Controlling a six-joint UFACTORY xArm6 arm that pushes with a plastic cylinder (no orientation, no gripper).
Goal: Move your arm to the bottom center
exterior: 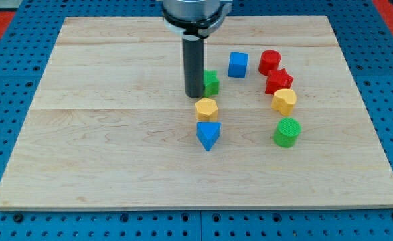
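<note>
My tip (194, 96) rests on the wooden board (116, 147) near its middle, at the left side of a green block (211, 82) that the rod partly hides. A yellow hexagonal block (206, 108) lies just below and right of the tip. A blue triangular block (208, 134) lies below that. A blue cube (238, 65) is up and to the right.
On the view's right stand a red cylinder (270, 61), a red star-shaped block (278, 81), a yellow block (284, 101) and a green cylinder (287, 132). A blue pegboard (9, 100) surrounds the board.
</note>
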